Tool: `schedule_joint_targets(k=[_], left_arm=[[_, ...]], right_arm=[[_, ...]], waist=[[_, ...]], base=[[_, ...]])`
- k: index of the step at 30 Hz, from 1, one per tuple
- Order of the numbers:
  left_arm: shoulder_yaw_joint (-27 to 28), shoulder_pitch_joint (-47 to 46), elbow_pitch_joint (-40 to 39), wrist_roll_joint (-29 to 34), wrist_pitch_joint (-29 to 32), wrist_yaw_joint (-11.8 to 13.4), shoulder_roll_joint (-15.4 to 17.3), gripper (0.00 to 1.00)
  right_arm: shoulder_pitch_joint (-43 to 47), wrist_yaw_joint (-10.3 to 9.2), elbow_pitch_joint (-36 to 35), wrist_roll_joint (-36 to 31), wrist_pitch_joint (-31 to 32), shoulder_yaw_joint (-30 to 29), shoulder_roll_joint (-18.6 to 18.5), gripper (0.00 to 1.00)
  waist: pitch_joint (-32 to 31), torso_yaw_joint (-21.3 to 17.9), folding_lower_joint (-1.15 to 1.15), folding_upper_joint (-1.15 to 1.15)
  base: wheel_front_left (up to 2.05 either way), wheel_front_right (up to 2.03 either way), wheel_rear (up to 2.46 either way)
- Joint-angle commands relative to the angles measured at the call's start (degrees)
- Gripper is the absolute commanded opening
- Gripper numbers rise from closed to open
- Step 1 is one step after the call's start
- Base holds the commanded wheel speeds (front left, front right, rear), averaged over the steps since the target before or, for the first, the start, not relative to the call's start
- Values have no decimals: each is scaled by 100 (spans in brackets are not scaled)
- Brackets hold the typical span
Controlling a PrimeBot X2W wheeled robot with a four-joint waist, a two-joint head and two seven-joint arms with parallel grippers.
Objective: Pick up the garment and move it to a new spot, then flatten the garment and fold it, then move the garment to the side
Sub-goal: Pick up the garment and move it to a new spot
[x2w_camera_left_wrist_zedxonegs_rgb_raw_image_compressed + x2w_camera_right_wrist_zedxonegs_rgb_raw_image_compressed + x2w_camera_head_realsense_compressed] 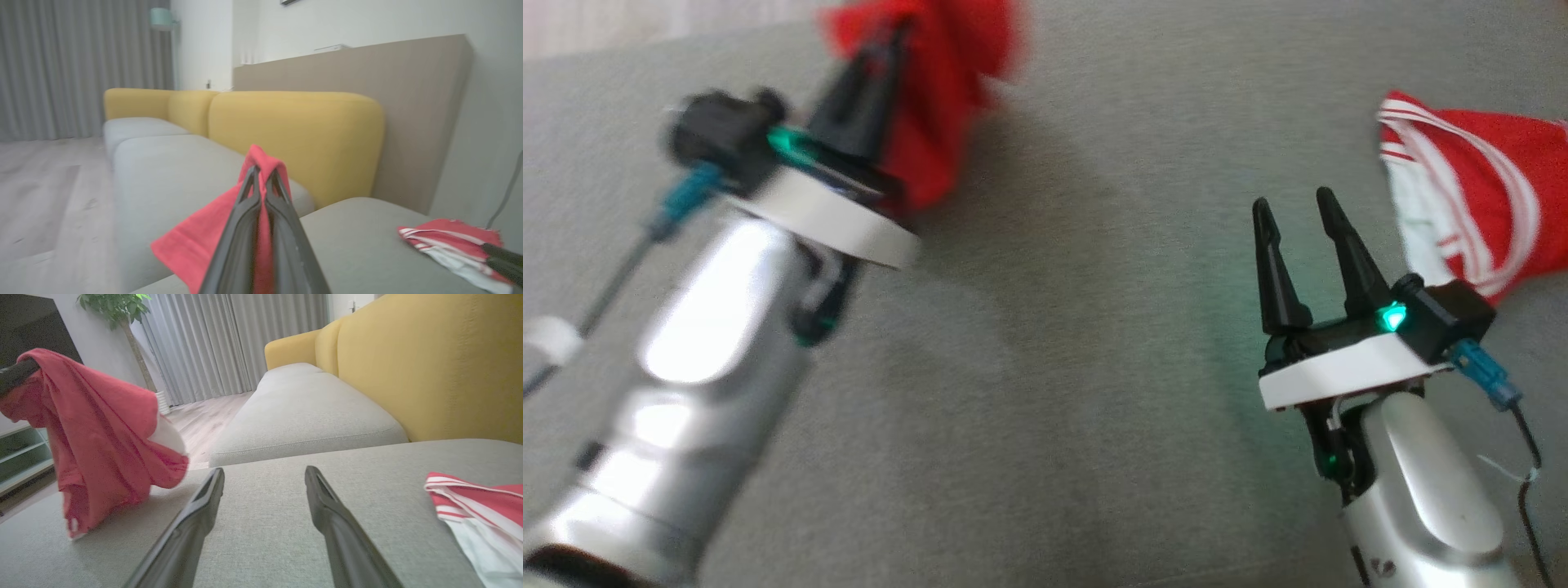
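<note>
While left tool (263, 171) pinches red garment (102, 428) aloft, right tool (264, 471) gapes empty over grey cushion (1054, 367), striped cloth (1486, 204) just beside

The red cloth garment (102, 437) looks soft and matt, the grey seat cushion (265, 522) coarse-woven, the silver forearm (711, 343) glossy

No text, label, brand, number or sign can be read in any view; the red garment (102, 428) shows no print that can be made out. The white stripes on the striped garment (1478, 212) are plain bands, not lettering; the green light (1393, 316) on the right wrist bears no character.
</note>
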Motion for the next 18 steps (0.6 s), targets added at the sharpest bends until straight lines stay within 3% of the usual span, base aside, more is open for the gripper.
schedule_joint_targets(k=[1,5,9,10,11,18], left_arm=[[118,-130,-252,-30,-45,10,59,0],[-123,176,-454,-94,-45,10,-371,0],[-280,584,-203,-101,-45,10,-496,0],[-260,666,-107,-73,-45,10,-498,16],[-205,754,-14,-43,-45,10,-507,100],[968,1693,150,341,-45,115,-616,100]], right_arm=[[-19,-4,-156,59,-37,152,76,100],[67,-4,-131,110,-37,209,76,100],[79,-4,-148,177,-37,287,76,100],[62,-4,-158,188,-37,295,76,100],[49,-4,-159,196,-37,299,76,100],[38,-4,-99,189,-37,231,76,100]], waist=[[-168,-262,1,0],[-246,-401,1,0],[-227,-447,1,0],[-201,-437,1,0],[-186,-421,1,0],[-209,-223,1,0]], base=[[0,0,0],[0,0,0],[0,0,0],[0,0,0],[0,0,0],[0,0,0]])
